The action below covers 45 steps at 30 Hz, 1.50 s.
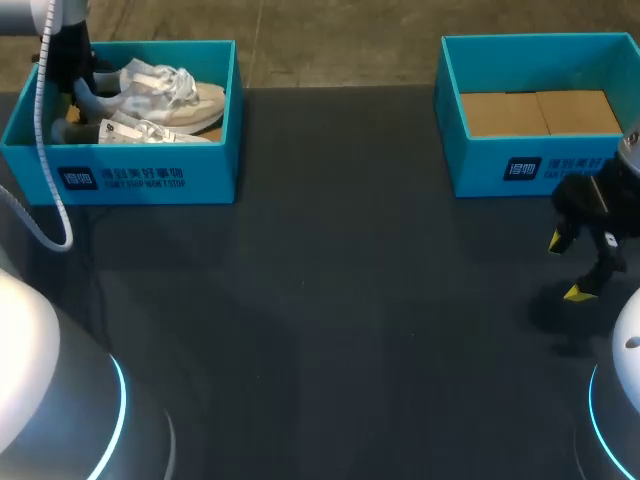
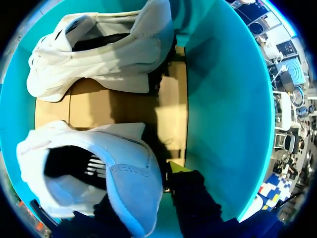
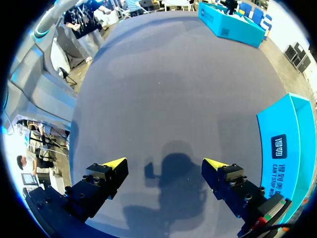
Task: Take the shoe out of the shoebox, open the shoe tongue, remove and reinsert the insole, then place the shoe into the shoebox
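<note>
Heel of the near white sneaker (image 2: 131, 183) sits right against the left gripper (image 1: 70, 82), which is down inside the teal shoebox (image 1: 150, 178). Whether it has clamped the heel cannot be told. Second sneaker (image 2: 99, 54) lies ahead of it, also in the box. Right gripper (image 1: 567, 268) hangs spread wide, holding nothing, over the table (image 1: 330, 300), with a second shoebox (image 1: 480, 170) just beside it showing only its cardboard floor. Judgement: the shoe has been taken out and is now back in the box. Lifting out, tongue, insole out and in, and reboxing are all done; only letting go and drawing the gripper away is left.
</note>
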Available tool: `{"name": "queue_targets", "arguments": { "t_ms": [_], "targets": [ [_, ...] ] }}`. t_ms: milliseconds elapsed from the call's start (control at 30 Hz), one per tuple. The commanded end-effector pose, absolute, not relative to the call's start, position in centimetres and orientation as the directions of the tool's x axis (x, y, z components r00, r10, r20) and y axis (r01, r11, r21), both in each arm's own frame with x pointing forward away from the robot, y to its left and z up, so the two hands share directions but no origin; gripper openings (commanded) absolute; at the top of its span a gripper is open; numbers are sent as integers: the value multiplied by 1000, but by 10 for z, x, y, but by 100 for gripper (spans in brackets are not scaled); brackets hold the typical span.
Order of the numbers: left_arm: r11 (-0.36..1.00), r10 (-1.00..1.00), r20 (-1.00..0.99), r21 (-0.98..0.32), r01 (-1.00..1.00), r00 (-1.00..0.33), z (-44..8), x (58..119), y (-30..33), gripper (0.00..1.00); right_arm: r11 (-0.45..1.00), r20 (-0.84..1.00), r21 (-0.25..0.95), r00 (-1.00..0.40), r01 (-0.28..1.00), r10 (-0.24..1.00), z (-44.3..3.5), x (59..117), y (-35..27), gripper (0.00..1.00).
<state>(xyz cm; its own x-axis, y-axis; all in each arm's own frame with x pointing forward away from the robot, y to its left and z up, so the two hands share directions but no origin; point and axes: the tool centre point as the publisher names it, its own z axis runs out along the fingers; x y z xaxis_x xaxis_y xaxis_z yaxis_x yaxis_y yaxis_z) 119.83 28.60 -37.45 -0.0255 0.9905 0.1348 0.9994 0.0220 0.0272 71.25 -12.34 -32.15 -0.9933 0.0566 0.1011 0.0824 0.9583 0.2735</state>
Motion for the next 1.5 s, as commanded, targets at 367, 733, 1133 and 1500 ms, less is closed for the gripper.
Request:
{"name": "queue_targets", "arguments": {
  "t_ms": [367,733,1133,1500],
  "targets": [
    [25,997,78,38,999,-28,-362,1203,284,49,959,100,271,-993,83,58,-322,712,-123,100],
    [36,999,4,82,996,-37,-332,1203,275,100,959,100,271,-993,83,58,-322,712,-123,100],
    [53,998,-35,121,991,-49,-285,1182,269,100,959,100,271,-993,83,58,-322,712,-123,100],
    [81,997,-18,101,992,-79,-252,1149,274,100,959,100,271,-993,83,58,-322,712,-123,100]
  ]
}}
